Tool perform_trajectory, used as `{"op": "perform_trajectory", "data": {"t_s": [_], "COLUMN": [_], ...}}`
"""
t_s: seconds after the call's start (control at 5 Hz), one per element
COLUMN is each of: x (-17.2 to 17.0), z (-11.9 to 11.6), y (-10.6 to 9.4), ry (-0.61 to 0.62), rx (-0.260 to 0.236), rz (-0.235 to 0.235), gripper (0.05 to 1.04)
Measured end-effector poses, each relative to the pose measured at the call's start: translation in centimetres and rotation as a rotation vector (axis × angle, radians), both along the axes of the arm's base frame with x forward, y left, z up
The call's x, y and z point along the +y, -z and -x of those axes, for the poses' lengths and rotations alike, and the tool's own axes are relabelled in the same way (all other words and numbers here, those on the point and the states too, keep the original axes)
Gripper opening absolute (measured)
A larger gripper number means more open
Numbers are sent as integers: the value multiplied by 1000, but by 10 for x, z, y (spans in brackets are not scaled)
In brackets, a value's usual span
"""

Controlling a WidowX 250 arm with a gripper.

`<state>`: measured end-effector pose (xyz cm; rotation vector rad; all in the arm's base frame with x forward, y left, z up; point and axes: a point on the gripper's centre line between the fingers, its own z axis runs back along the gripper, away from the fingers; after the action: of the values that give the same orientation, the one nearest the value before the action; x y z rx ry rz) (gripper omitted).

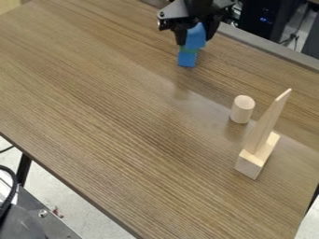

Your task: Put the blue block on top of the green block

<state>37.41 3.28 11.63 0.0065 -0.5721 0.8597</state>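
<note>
Near the frame's top, right of centre, square the upper blue block (196, 36), pinched in the black gripper (194, 39), over the green block (189, 49) and lower blue block (187, 59), lower only until seated flat, then release slowly and rise without sideways drag.

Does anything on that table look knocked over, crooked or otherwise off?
Nothing looks spilled or damaged. The upper blue block, between the robot's fingers, looks slightly askew over the green piece and lower blue piece. The wooden cylinder stands upright; the pointed wooden piece stands on a wooden block.
</note>
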Motion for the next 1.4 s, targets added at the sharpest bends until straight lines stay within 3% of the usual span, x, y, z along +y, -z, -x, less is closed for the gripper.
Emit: {"op": "perform_trajectory", "data": {"t_s": [0.8,1.4], "x": [9,18], "z": [-33,-43], "y": [1,6], "ry": [146,188], "rx": [-13,-8], "rz": [-68,-88], "gripper": [577,577]}}
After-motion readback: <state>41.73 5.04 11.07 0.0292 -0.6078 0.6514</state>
